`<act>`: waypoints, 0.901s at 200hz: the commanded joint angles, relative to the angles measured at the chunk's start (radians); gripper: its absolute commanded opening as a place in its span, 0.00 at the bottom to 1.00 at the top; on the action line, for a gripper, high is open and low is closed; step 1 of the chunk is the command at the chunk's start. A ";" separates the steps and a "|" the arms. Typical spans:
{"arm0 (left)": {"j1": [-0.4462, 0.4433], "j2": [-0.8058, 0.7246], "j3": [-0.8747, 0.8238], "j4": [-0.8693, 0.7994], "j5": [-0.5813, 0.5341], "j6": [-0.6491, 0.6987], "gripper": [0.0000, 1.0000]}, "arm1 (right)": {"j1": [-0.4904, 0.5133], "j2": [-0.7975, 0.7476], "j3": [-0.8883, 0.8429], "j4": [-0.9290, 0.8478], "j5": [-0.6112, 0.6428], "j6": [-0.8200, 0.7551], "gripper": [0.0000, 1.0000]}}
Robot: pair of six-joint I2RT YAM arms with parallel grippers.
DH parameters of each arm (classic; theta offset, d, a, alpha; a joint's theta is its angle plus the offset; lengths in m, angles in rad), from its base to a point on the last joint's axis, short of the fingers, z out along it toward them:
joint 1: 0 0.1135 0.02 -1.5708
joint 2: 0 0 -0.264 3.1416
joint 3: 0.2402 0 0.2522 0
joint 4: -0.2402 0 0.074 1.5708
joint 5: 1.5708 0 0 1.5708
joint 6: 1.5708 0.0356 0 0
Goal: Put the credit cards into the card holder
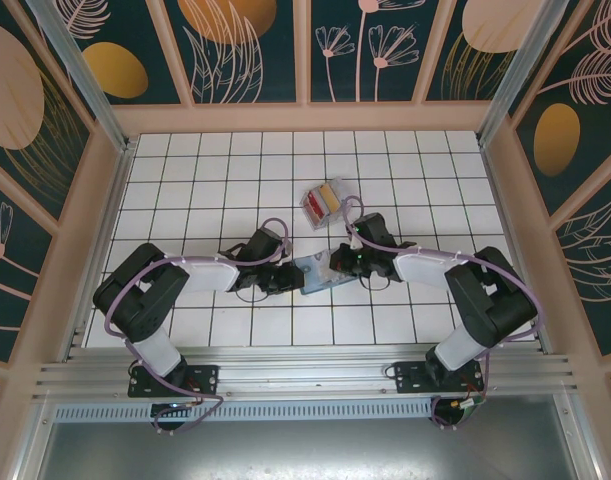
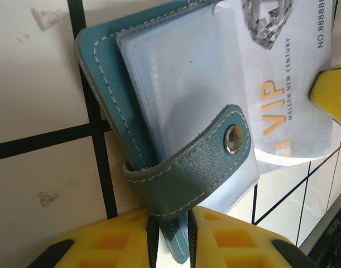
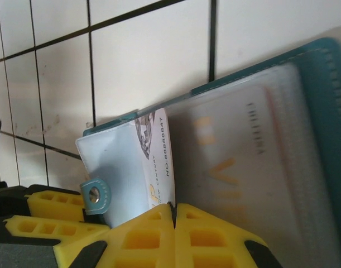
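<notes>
The teal card holder (image 1: 316, 273) lies open on the tiles between my two grippers. In the left wrist view its cover (image 2: 103, 72), snap strap (image 2: 209, 151) and clear pocket pages (image 2: 176, 72) fill the frame. My left gripper (image 2: 171, 237) is shut on the holder's teal edge below the strap. A pale credit card (image 3: 157, 156) printed VIP sits partly inside a clear pocket (image 3: 259, 167). My right gripper (image 3: 174, 211) is shut on that card's near edge. The card (image 2: 282, 89) also shows in the left wrist view. Red and yellow credit cards (image 1: 321, 202) lie farther back.
The red and yellow cards sit in a small clear box (image 1: 310, 208) about two tiles behind the holder. Both arms reach inward over the white tiled floor (image 1: 415, 170). Patterned walls enclose the floor on three sides.
</notes>
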 commanded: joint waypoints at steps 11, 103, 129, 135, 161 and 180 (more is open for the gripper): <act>-0.009 0.068 0.015 -0.017 -0.044 0.024 0.24 | 0.038 0.017 0.002 -0.043 -0.004 -0.029 0.01; -0.009 0.075 0.039 -0.040 -0.054 0.035 0.24 | 0.035 -0.041 -0.018 -0.139 0.109 -0.018 0.01; -0.009 0.075 0.031 -0.033 -0.053 0.031 0.24 | 0.016 -0.093 -0.052 -0.132 0.137 0.016 0.01; -0.008 0.077 0.029 -0.030 -0.053 0.029 0.24 | 0.016 -0.098 -0.056 -0.132 0.138 0.021 0.01; -0.008 0.081 0.030 -0.023 -0.049 0.024 0.24 | 0.027 -0.091 -0.061 -0.122 0.118 0.031 0.01; -0.009 0.079 0.033 -0.026 -0.051 0.025 0.24 | 0.037 -0.077 -0.068 -0.093 0.099 0.034 0.01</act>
